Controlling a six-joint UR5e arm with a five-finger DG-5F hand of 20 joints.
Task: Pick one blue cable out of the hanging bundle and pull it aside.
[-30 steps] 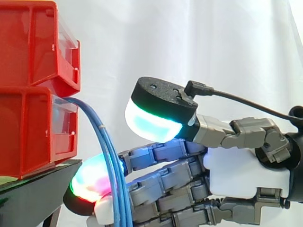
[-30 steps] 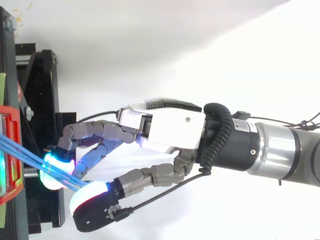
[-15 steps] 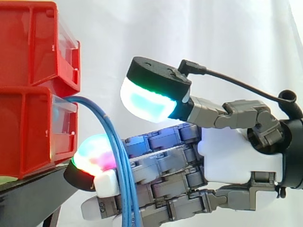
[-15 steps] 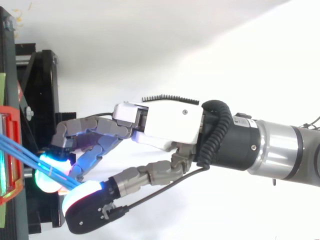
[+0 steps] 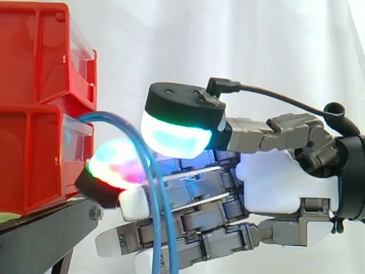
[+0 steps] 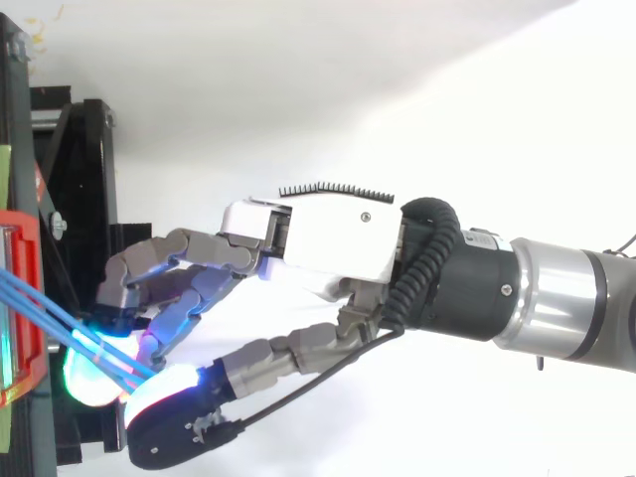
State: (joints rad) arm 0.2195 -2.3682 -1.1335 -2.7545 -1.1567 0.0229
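A bundle of blue cables (image 5: 149, 171) comes out of the lower red bin (image 5: 34, 160), arcs over and hangs down in front of my hand's fingers. In the top view the blue cables (image 6: 60, 318) run from the left edge in between the thumb pad and a finger pad. My hand (image 5: 279, 182) reaches in from the right with its fingers nearly straight. One glowing fingertip (image 5: 111, 168) sits behind the cables, right at the bin's front. The thumb pad (image 5: 177, 131) lies close on the cables' other side. Seen from above, my hand (image 6: 328, 243) pinches the strands between thumb and fingertip.
Two red bins are stacked at the left, the upper red bin (image 5: 40, 51) above the lower one, both on a black stand (image 5: 45, 234). From above, the black stand (image 6: 79, 179) lies along the left edge. A white curtain is behind.
My hand has risen and moved left toward the bins. The thumb pad has come closer to the fingertip, with the cables between them, and the cables now bow out more.
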